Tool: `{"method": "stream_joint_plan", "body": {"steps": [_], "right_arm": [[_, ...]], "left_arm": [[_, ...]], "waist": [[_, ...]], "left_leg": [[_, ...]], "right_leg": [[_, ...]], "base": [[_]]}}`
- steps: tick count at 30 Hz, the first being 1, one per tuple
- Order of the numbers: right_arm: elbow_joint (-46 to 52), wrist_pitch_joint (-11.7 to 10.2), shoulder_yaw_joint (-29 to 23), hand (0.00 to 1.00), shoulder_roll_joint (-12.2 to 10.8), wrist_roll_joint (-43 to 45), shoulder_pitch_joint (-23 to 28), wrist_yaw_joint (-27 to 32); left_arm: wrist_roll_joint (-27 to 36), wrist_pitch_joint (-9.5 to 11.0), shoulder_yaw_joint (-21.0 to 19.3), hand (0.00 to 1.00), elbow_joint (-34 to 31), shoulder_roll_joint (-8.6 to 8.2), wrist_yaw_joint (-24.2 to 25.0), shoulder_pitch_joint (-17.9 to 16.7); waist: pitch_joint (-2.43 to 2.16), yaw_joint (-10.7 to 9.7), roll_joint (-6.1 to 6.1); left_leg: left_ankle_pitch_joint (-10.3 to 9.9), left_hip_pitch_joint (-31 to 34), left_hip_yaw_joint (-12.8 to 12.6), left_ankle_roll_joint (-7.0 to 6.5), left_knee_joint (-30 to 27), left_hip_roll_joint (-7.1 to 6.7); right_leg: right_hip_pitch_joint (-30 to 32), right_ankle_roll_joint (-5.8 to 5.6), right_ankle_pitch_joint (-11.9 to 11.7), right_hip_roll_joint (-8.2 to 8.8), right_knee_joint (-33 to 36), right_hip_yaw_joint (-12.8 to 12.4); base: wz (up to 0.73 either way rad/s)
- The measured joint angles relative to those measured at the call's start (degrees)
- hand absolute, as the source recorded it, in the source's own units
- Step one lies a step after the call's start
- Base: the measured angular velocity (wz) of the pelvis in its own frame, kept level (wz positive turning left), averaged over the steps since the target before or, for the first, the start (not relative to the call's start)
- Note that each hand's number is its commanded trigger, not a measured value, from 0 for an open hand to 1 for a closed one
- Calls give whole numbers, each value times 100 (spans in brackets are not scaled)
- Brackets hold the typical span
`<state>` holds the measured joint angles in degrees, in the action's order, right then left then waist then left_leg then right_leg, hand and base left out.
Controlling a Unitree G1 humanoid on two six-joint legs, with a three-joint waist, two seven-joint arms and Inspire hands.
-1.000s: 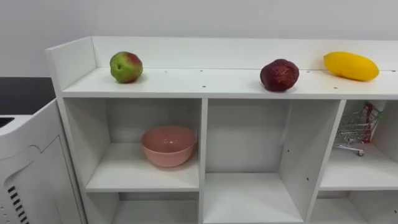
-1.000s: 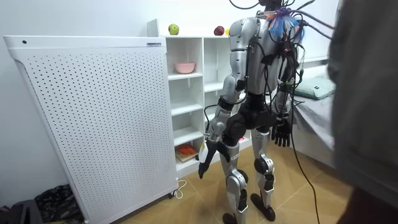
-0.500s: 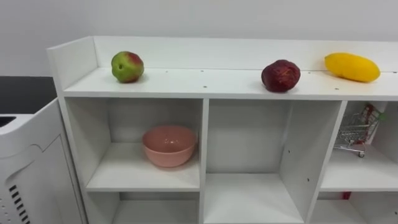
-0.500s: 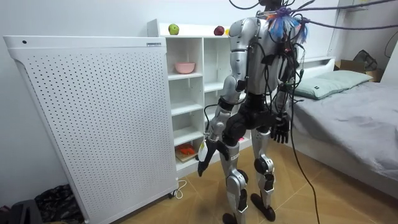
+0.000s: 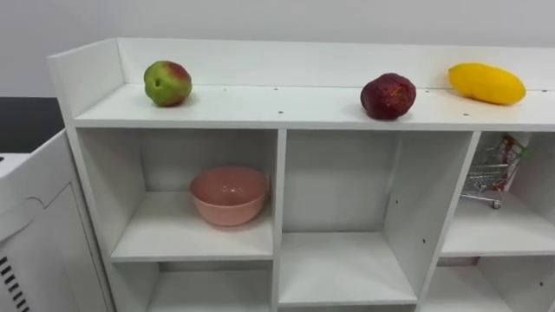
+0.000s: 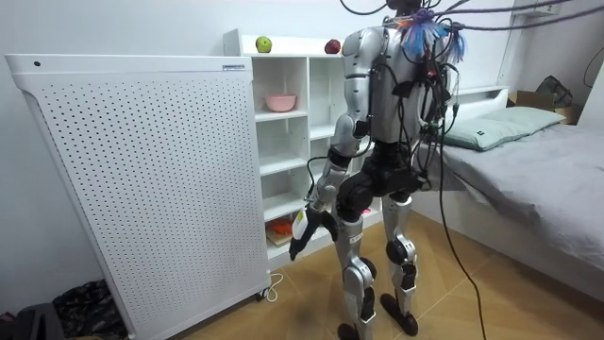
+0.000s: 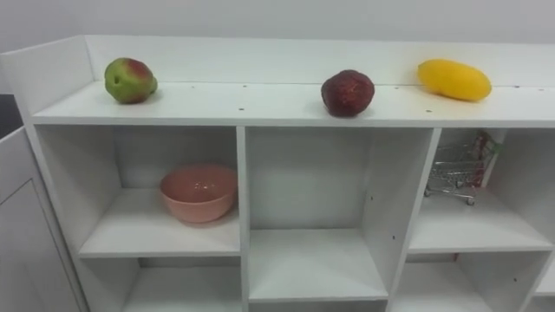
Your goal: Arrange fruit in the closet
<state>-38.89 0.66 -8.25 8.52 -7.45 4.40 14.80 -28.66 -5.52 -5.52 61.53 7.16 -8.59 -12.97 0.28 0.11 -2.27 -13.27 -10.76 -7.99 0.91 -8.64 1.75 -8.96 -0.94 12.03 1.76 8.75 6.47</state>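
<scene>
Up close, the eye views give the white laminate closet [image 5: 277, 114] in detail. On its smooth top board sit a round green-and-red apple [image 5: 168, 83], a knobbly dark red fruit [image 5: 388, 95] and an oblong, glossy yellow mango [image 5: 486, 84], well apart from one another. A matte pink bowl [image 5: 229, 196] sits in the upper left cubby and a small wire cart [image 5: 488, 173] in the right one. The room view adds the robot, standing before the closet between a perforated white panel [image 6: 142, 170] and a bed [image 6: 528, 161]. Its left hand [image 6: 300, 231] hangs low by the thigh, fingers loosely straight and empty, with all three fruits high above it.
</scene>
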Motion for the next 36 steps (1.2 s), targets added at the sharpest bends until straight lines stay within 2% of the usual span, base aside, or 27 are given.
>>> {"method": "stream_joint_plan", "body": {"steps": [3, 7, 12, 13, 17, 21, 23, 29, 31, 35, 36], "right_arm": [[1093, -127, 9, 0, -26, 91, 72, 317], [2081, -425, 14, 0, -23, 144, 80, 660], [3088, -502, 22, 0, -6, 508, 76, 871], [3359, -506, 22, 0, -5, 711, 71, 931], [4013, -693, 24, 0, 37, 823, -33, 1075], [4323, -716, 24, 0, 39, 823, -294, 1128], [4434, -759, 23, 0, 40, 818, -445, 1129], [4509, -776, 22, 0, 99, 770, -989, 1133], [4510, -835, 25, 0, 148, 771, -1206, 1130], [4510, -832, 24, 0, 240, 772, -1320, 1045], [4509, -829, 25, 0, 240, 772, -1359, 1015]], "left_arm": [[58, 96, 10, 0, -162, -1, -6, -94], [88, 221, 9, 0, -182, 13, -39, -167], [100, 277, 121, 0, -184, 12, -113, -243], [100, 307, 142, 0, -183, 0, -118, -238], [99, 312, 241, 0, -177, -1, -118, -276], [97, 315, 236, 0, -171, 2, -101, -259], [97, 315, 242, 0, -163, 2, -71, -258], [95, 315, 273, 0, -169, 10, 90, -253], [81, 316, 270, 0, -170, 5, 156, -230], [31, 303, 260, 0, -173, 5, 163, -127], [26, 302, 256, 0, -173, 5, 166, -120]], "waist": [[-9, -14, -14], [-19, 16, -30], [-25, 13, -21], [-45, 20, -8], [-54, 21, 28], [-50, 32, 49], [-27, 30, 81], [-30, 43, 87], [-31, 79, 73], [-60, 190, 1], [-54, 197, -8]], "left_leg": [[0, 0, 1, 0, 1, 6], [0, -42, 0, 0, 5, 13], [0, -15, -20, 0, 2, 14], [0, 35, -33, 0, -1, 19], [0, 145, -53, 0, -4, 48], [1, 137, -59, -1, -16, 57], [1, 117, -58, -2, -35, 58], [2, 143, -36, -3, -53, 56], [2, 160, -14, -3, -56, 56], [3, 215, 69, -2, -71, 56], [4, 220, 74, -2, -71, 56]], "right_leg": [[0, 2, -1, -4, 0, -10], [-20, 7, -9, -15, 3, -43], [28, 9, -12, -14, 12, -45], [89, 13, -14, -17, 34, -46], [193, 25, -44, -39, 108, -35], [204, 33, -56, -45, 142, -40], [206, 32, -56, -41, 176, -41], [206, 32, -55, -41, 179, -27], [209, 32, -55, -44, 172, -10], [204, 37, -59, -42, 111, 74], [205, 38, -60, -42, 111, 79]], "base": [[-1], [-7], [-2], [0], [0], [0], [0], [1], [5], [10], [6]]}}
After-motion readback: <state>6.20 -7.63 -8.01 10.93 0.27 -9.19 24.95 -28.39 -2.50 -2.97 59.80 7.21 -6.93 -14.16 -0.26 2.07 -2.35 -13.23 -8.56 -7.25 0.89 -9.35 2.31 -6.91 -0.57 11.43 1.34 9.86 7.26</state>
